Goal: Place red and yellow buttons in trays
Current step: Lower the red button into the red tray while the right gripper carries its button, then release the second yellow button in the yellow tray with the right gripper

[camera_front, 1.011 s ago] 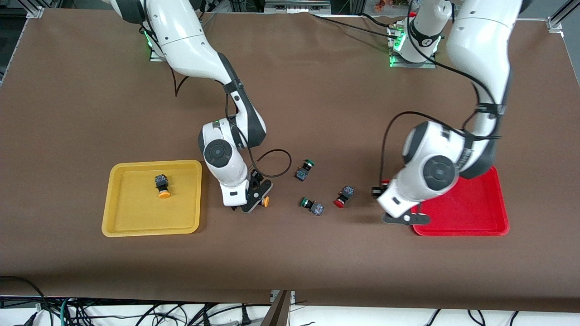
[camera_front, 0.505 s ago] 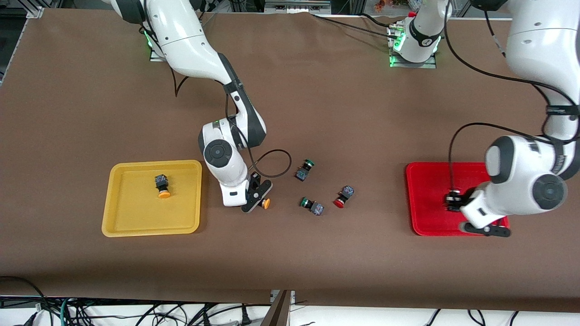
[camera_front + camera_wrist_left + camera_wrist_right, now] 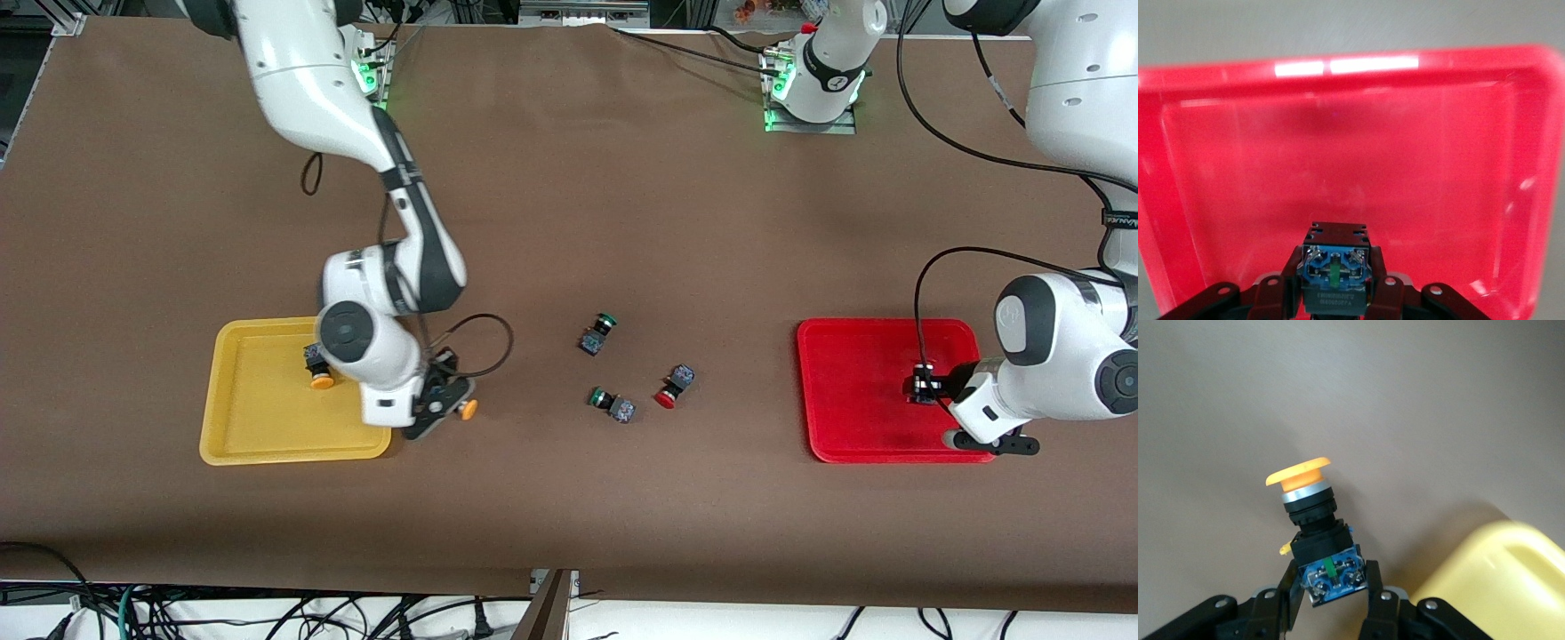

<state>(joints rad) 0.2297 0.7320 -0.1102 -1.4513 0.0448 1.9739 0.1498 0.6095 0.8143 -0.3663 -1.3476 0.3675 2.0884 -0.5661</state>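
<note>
My right gripper (image 3: 444,404) is shut on a yellow button (image 3: 465,409), just above the table beside the yellow tray (image 3: 267,444). In the right wrist view the gripper (image 3: 1331,593) holds the button (image 3: 1308,500) by its body, cap pointing away, with the tray corner (image 3: 1511,573) close by. Another yellow button (image 3: 318,366) lies in the yellow tray. My left gripper (image 3: 925,389) is shut on a dark-bodied button (image 3: 1336,263) low over the red tray (image 3: 853,418); its cap is hidden. A red button (image 3: 673,387) lies on the table.
Two green-capped switches (image 3: 597,333) (image 3: 612,404) lie mid-table next to the red button. The red tray's floor (image 3: 1405,167) shows bare in the left wrist view. The right arm's body overhangs the yellow tray's edge.
My right gripper carried the yellow button toward the yellow tray. My left gripper carried its button from beside the red tray to over its end nearest the left arm.
</note>
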